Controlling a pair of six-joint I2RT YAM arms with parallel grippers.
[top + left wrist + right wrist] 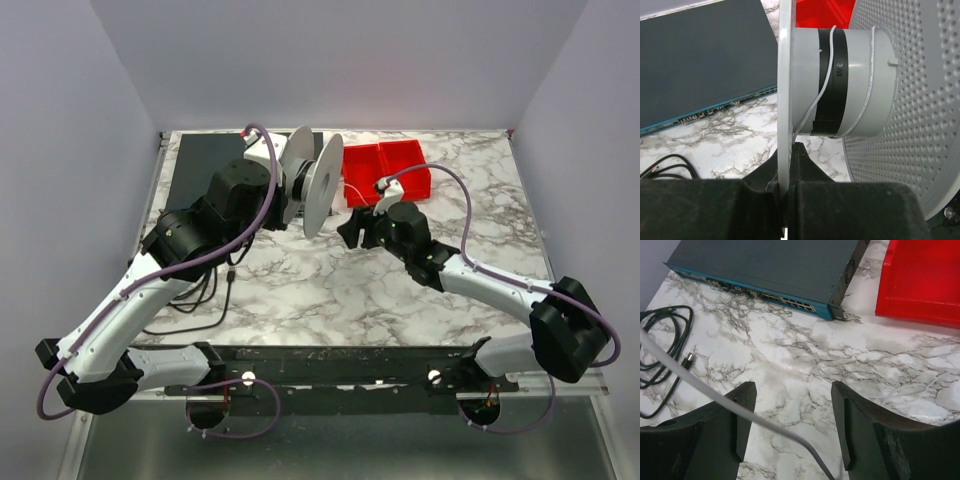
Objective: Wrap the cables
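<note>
My left gripper (785,175) is shut on the thin edge of the left flange (784,75) of a white spool (310,185), holding it above the table's back middle. The spool's core (855,80) has a black tape band, and the thin white cable (826,75) runs over it in a loose turn or two. My right gripper (792,390) is open, just right of the spool (352,232). The cable (715,392) crosses slack in front of its left finger and dips between the jaws, ungripped. A faint strand (905,390) lies on the marble.
A dark flat box with a teal front edge (205,165) lies at the back left, also in the right wrist view (765,265). Red bins (385,170) stand behind the right gripper. A coiled black cord (200,295) lies on the marble by the left arm.
</note>
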